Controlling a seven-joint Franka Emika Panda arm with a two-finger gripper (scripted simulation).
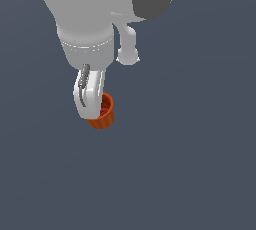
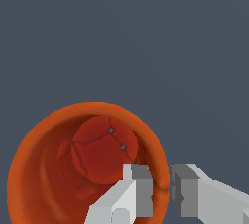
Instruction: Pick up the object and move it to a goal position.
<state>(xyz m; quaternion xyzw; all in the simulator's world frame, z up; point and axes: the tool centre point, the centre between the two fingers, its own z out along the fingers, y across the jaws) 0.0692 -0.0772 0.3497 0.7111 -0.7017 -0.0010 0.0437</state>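
Note:
The object is a small orange-red pot (image 1: pixel 105 114) with a smooth outer wall and a darker red inside (image 2: pixel 104 150). In the exterior view it hangs tilted at the tip of my gripper (image 1: pixel 92 110), against the plain grey background. The wrist view looks straight down into the pot's mouth. My gripper (image 2: pixel 162 189) is shut on the pot's rim: one finger (image 2: pixel 133 191) sits inside the pot and the other finger (image 2: pixel 194 194) presses on the outer wall. The white finger (image 1: pixel 86 94) hides part of the pot in the exterior view.
The arm's white body (image 1: pixel 85 14) fills the upper part of the exterior view. Plain dark grey-blue ground (image 1: pixel 190 164) lies all around, with no other object in view.

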